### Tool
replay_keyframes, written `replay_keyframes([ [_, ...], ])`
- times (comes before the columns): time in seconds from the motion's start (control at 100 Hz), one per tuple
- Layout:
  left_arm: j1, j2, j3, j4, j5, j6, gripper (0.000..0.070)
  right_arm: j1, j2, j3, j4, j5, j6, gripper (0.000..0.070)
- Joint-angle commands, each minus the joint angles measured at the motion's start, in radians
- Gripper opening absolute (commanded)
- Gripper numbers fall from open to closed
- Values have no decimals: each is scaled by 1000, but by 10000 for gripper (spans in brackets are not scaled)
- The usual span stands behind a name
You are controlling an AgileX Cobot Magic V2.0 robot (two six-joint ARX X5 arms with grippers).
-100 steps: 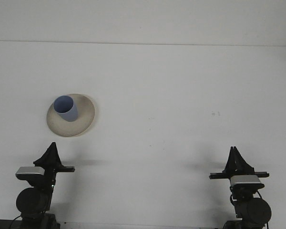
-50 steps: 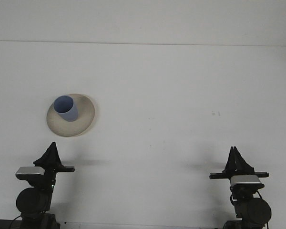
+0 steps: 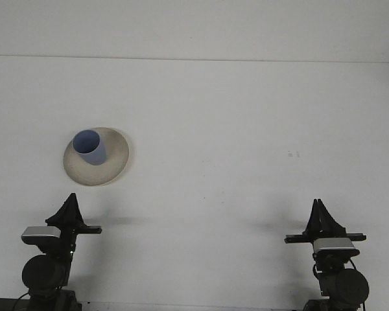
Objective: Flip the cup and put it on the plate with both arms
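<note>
A blue cup (image 3: 91,148) stands on a beige plate (image 3: 114,162) at the left of the white table, its round upper end tipped slightly toward the camera. My left gripper (image 3: 70,196) is at the near edge, below the plate and well apart from it, with its fingers together and nothing in them. My right gripper (image 3: 319,202) is at the near right, far from the cup, also shut and empty.
The white table (image 3: 233,142) runs back to a pale wall at the top. A small dark speck (image 3: 293,154) marks the surface at the right. Both arm bases sit at the bottom corners.
</note>
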Motion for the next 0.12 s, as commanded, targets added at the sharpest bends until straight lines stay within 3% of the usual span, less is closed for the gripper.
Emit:
replay_keyframes([
  [0.0,0,-2,-19,10,-5,0,11,0,0,-2,10,1,3,44],
  [0.11,0,-2,-19,10,-5,0,11,0,0,-2,10,1,3,44],
])
